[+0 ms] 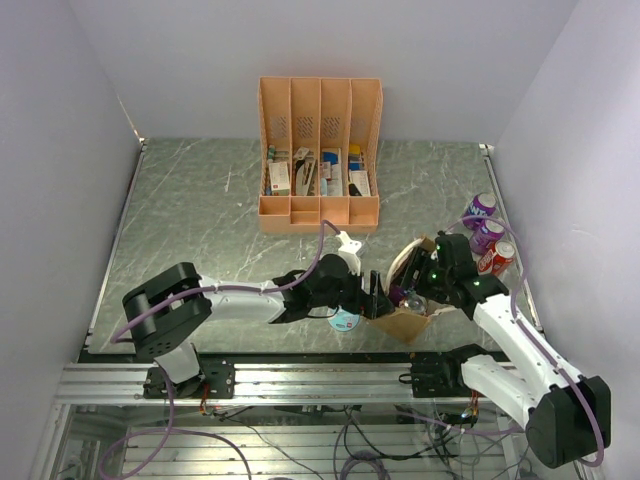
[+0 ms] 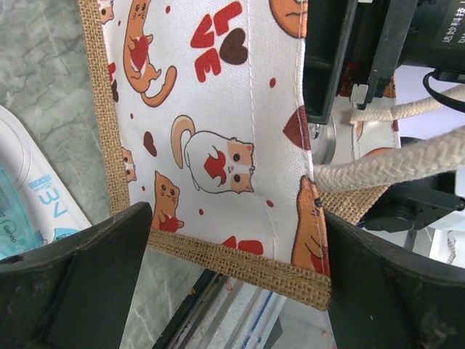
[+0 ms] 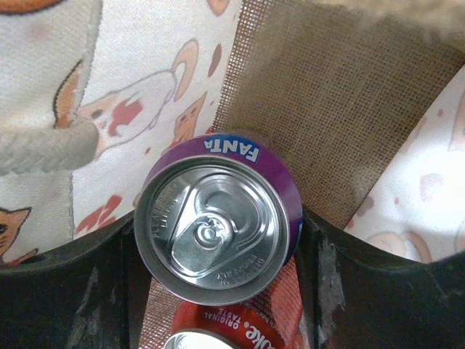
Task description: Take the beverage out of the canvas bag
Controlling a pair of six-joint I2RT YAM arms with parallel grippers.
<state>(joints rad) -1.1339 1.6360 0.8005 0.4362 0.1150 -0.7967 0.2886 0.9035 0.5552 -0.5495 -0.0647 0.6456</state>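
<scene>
The canvas bag (image 1: 405, 322) lies near the front edge, its mouth toward my right arm. In the left wrist view its white face with red and orange cat prints (image 2: 211, 145) and its burlap edge fill the gap between my left gripper's (image 2: 236, 291) jaws, which are wide open. My left gripper also shows in the top view (image 1: 375, 295). My right gripper (image 3: 218, 251) is inside the bag, shut on a purple Fanta can (image 3: 218, 229), seen top-on. A red Coke can (image 3: 225, 334) lies below it in the bag. A cream rope handle (image 3: 43, 149) crosses on the left.
An orange-tan slotted desk organizer (image 1: 320, 150) stands at the back centre. Two purple cans (image 1: 485, 222) and a red can (image 1: 497, 257) stand by the right edge. A white and teal package (image 1: 345, 320) lies under my left wrist and also shows in the left wrist view (image 2: 29, 211).
</scene>
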